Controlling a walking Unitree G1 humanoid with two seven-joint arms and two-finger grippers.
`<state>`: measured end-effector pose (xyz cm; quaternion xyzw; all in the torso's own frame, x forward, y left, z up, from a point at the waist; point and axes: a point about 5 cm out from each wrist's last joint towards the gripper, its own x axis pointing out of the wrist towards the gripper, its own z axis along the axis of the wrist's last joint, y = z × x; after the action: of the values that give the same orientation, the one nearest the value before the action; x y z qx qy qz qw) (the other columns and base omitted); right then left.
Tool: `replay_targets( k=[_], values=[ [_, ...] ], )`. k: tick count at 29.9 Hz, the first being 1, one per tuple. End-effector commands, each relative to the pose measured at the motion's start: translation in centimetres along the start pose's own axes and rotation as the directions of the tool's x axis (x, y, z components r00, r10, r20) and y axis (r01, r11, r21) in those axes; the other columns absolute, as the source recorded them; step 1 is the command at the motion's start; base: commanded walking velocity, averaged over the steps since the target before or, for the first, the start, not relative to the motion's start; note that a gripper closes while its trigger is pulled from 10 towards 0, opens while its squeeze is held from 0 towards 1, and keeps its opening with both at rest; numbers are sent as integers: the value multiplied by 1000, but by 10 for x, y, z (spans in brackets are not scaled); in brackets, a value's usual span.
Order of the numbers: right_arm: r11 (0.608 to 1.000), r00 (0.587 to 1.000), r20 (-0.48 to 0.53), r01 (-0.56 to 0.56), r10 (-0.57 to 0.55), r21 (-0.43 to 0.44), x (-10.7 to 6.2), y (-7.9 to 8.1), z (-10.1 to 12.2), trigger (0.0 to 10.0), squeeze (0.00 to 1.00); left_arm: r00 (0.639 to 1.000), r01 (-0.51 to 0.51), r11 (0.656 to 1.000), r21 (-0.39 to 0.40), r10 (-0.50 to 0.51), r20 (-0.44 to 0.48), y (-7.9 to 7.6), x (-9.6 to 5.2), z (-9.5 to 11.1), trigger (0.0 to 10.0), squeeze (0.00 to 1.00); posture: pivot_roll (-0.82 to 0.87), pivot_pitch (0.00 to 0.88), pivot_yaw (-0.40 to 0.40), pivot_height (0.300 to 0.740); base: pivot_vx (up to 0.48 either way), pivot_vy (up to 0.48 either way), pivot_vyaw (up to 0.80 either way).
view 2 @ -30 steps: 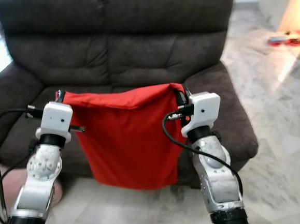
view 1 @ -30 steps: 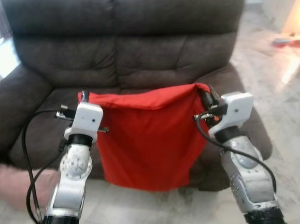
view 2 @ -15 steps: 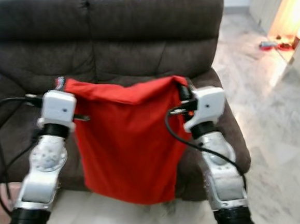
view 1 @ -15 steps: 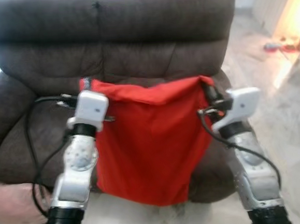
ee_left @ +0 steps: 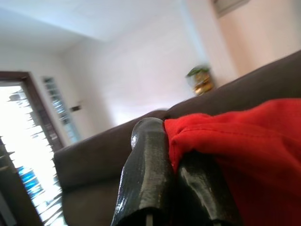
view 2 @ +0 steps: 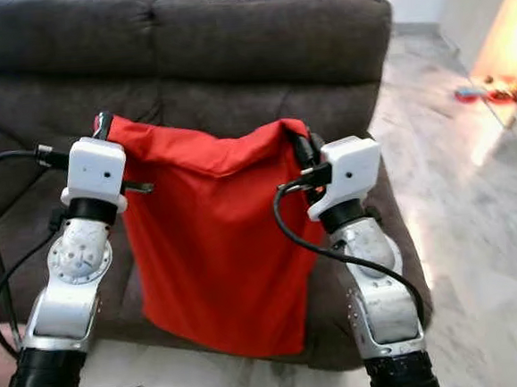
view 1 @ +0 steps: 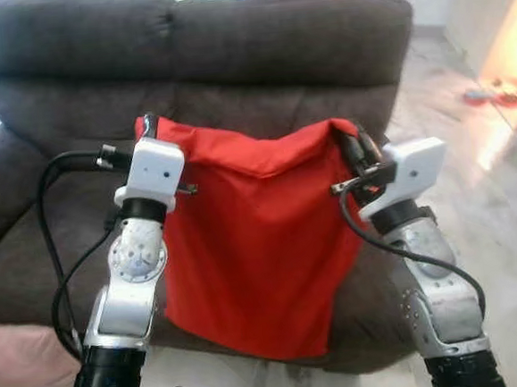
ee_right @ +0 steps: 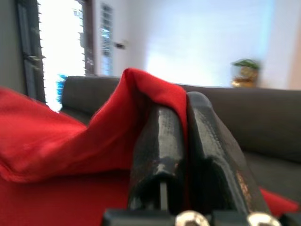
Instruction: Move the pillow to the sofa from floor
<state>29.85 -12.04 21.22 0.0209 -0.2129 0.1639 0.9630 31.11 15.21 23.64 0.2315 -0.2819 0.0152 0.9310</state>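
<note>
Since a second ago we have lifted the pillow (view 1: 254, 248) higher: its top edge now sits against the lower backrest of the sofa (view 1: 256, 50), in the middle of the frame, where before it hung level with the seat. Part of that shift may be our own camera moving. Our left claw (view 1: 149, 127) pinches the upper left corner of the red fabric, fingers closed on it. Our right claw (view 1: 355, 145) is likewise clamped on the upper right corner. We hold the two corners well apart so the cloth hangs flat between the arms. Its bottom edge dangles before the seat front, clear of the floor (view 1: 501, 201). We judge it still needs carrying forward over the seat before release.
</note>
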Motion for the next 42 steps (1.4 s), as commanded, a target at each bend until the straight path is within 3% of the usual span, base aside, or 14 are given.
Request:
replay_targets(
  k=[1, 42],
  values=[
    [999, 996, 80, -43, 44, -8, 5, 7, 18, 10000, 0, 994, -47, 999, -9, 48, 101, 9, 7, 21, 10000, 0, 83, 0, -30, 740, 292, 0, 0],
    [996, 995, 50, -89, 90, -13, 5, 13, 14, 10000, 0, 996, -35, 999, -8, 35, 83, 6, 4, 18, 10000, 0, 90, 0, -36, 740, 297, 0, 63]
  ],
)
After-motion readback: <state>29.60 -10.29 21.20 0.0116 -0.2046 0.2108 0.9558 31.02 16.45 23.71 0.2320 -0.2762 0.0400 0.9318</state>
